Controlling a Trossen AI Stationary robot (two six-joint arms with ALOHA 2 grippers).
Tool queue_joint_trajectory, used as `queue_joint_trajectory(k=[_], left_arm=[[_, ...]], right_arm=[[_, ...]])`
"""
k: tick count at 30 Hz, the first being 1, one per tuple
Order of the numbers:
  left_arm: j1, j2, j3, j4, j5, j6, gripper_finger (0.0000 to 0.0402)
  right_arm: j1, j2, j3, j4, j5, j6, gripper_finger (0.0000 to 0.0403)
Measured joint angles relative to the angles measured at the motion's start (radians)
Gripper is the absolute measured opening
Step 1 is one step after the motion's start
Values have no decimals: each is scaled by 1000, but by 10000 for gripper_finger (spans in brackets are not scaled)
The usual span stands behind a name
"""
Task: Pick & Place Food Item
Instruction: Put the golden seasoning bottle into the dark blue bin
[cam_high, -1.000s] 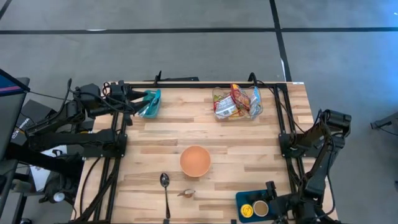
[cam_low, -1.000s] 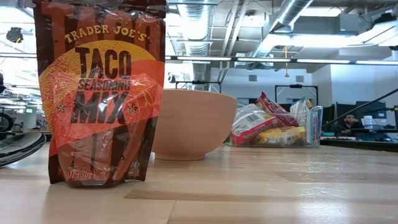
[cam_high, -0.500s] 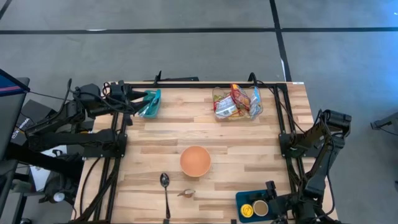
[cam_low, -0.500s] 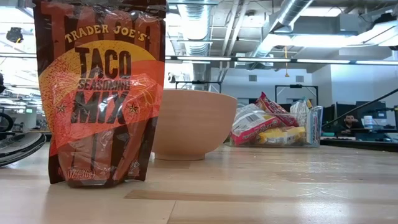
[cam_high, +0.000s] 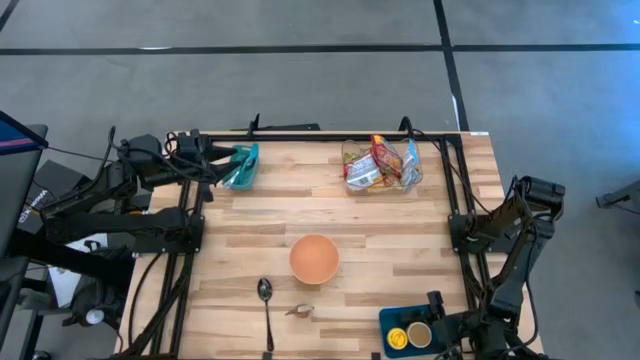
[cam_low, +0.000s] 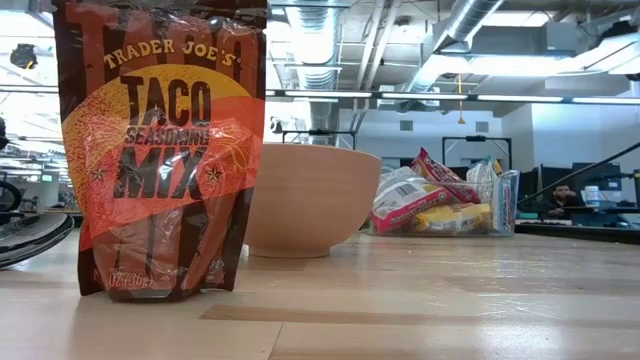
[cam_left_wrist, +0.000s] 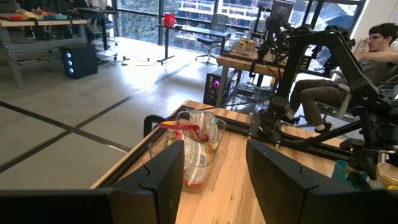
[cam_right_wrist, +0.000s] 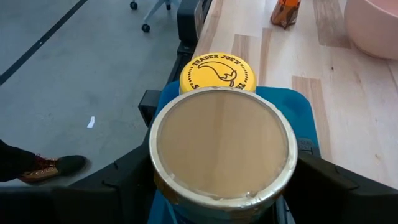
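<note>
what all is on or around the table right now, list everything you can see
bowl: 1, pinkish tan, table centre
spoon: 1, metal, near edge, left of the bowl
taco seasoning mix pouch: 1, red and brown, upright near the low camera
clear container: 1, transparent, far edge, holding snack packets
teal tray: 1, far left corner, by the left arm
blue tray: 1, near right corner
yellow-lidded jar: 1, on the blue tray
tan-topped jar: 1, on the blue tray
person: 1, seated beyond the table
left gripper: open, far left corner
right gripper: fingers either side of the tan-topped jar
</note>
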Motion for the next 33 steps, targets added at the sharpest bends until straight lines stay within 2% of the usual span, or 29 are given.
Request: queue_joint_trajectory(k=[33], left_arm=[[0, 0, 0, 0, 0, 0, 168]], right_arm=[[0, -1, 0, 7, -38, 33, 286]])
